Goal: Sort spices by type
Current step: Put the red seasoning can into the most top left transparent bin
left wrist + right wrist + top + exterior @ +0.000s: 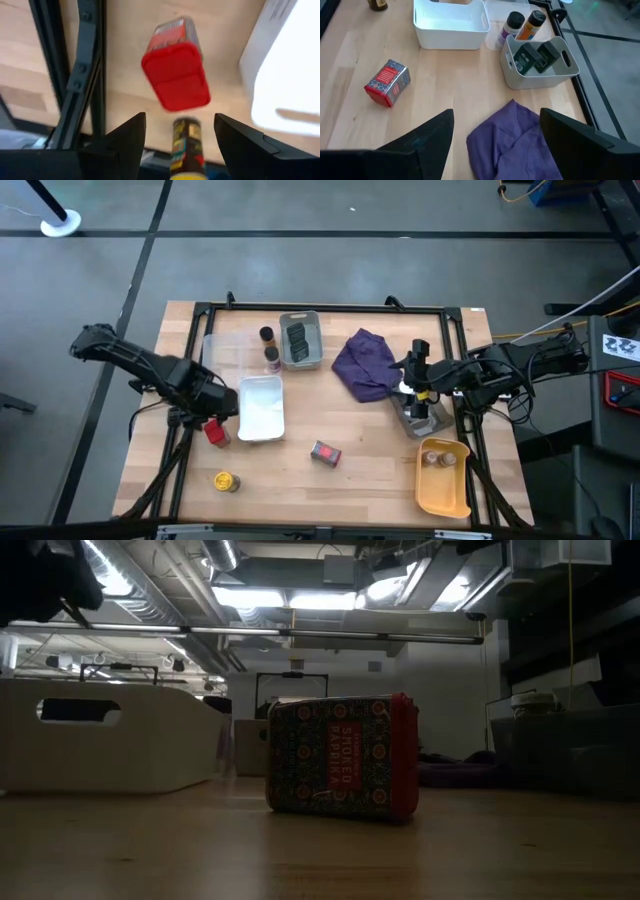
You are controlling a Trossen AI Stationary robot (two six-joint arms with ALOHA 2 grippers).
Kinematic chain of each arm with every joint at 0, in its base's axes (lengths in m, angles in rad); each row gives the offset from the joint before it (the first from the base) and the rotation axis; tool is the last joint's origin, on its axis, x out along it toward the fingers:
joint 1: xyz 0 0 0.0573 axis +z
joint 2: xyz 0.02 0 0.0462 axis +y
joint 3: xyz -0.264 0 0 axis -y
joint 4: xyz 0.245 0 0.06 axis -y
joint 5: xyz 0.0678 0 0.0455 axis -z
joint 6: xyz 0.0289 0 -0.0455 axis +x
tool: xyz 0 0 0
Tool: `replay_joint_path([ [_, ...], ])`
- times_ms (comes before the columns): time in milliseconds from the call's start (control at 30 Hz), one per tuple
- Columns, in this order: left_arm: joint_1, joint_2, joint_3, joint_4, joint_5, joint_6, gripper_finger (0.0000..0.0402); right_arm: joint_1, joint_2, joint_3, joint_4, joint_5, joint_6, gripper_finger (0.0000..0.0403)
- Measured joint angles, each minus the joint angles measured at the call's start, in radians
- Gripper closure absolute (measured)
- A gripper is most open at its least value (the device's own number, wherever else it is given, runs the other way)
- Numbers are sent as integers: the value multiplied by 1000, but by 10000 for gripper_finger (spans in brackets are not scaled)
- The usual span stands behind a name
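Left claw [212, 417] is at the worktop's 9 o'clock edge, jaws part-open w/ nothing held. The red-capped tin [176, 67] stands upright just past the fingertips, approx 5 o'clock of the claw in the high view. Cap end faces the claw; long axis runs straight up, beside the white tray [261, 408]. Left arm is nearest. Right claw [418, 405] waits at 3 o'clock, wide open, empty.

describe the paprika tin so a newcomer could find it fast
Start at the white tray left of the table's middle. Go toward the front edge and the yellow tray: the paprika tin lies alone on bare wood between them. It is boxy and patterned with a red end, unlike the round yellow jar.
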Motion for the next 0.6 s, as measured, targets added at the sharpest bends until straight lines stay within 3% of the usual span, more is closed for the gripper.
replay_joint_path([
  [600,-70,0,-129,126,-44,-197,183,0,0,0,0,-1,0,109],
])
